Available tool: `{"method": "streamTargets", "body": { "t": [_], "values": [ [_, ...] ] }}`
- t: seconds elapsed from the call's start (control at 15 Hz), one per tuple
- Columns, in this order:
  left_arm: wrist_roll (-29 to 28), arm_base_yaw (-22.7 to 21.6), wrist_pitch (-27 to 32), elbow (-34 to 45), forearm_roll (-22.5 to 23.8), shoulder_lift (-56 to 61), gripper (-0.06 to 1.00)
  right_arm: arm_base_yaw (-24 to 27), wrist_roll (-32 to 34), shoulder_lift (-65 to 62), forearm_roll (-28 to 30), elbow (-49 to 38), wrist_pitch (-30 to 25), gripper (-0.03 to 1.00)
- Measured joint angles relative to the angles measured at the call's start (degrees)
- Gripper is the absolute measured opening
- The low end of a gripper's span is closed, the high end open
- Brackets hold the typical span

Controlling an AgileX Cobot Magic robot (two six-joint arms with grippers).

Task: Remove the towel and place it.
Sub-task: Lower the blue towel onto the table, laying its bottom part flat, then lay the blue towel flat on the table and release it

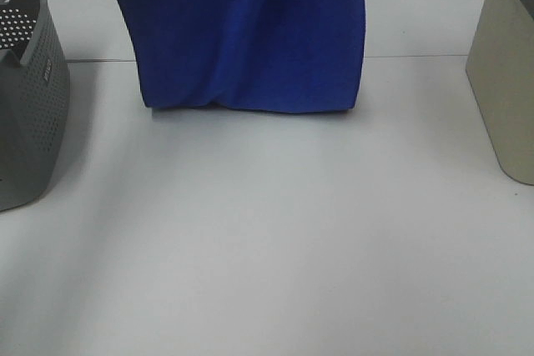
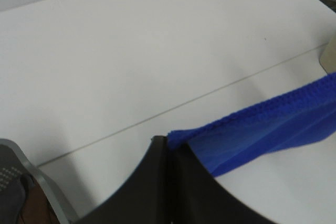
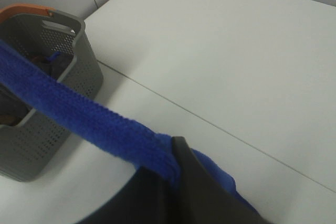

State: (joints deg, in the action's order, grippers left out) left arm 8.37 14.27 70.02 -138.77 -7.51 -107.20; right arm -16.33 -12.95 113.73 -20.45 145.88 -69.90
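- The towel [image 1: 250,39] is a royal-blue plush sheet hanging in the upper middle of the high view, with soft vertical folds and a slightly wavy lower hem.
- The left gripper [image 2: 169,144] has its dark jaws closed tight on one top corner of the towel. The right gripper [image 3: 176,145] is likewise clamped on the top edge at the other end, and the ribbed blue hem is stretched between them.
- The upper edge of the high frame cuts off the towel's top, and both grippers lie outside that view.
- Whether the lower hem touches the counter [image 1: 267,248] or hangs just above it cannot be told; a thin shadow sits right beneath it.
- A grey perforated basket [image 1: 37,114] is cropped at the left edge, and its dark contents are hard to make out.
- A beige bin [image 1: 505,81] is cropped at the right edge.
- The counter is plain white, with a thin seam running across it behind the towel.
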Motion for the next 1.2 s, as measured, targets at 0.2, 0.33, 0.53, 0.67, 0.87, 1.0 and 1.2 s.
{"method": "streamTargets", "body": {
  "t": [0.2, 0.33, 0.53, 0.67, 0.87, 1.0, 1.2],
  "values": [
    [0.0, 0.0, 0.1, 13.2, -1.4, 7.7, 0.00, 0.0, 1.3, -5.4, -4.5, -8.5, 0.0, 0.01],
    [0.5, 0.0, 0.3, 17.5, -1.4, 10.0, 0.00, 0.0, 1.1, -8.8, -5.5, -16.4, 0.0, 0.01],
    [0.9, 0.0, 0.3, 21.1, -1.5, 10.9, 0.00, 0.0, 0.5, -12.7, -5.3, -27.1, 0.0, 0.01],
    [1.1, 0.0, 0.3, 23.0, -2.5, 11.6, 0.00, 0.0, 0.2, -16.6, -5.2, -34.9, 0.1, 0.01],
    [1.1, 0.0, 0.3, 28.4, -5.0, 15.0, 0.00, 0.0, -0.2, -21.5, -5.2, -43.7, 0.2, 0.01],
    [1.1, 0.1, 0.3, 34.3, -6.6, 18.5, 0.00, 0.0, -0.2, -24.6, -4.9, -49.2, 0.3, 0.01],
    [1.1, 0.2, 0.2, 42.4, -8.9, 23.4, 0.00, -0.2, -0.2, -28.8, -5.0, -57.0, 0.5, 0.01]
  ]
}}
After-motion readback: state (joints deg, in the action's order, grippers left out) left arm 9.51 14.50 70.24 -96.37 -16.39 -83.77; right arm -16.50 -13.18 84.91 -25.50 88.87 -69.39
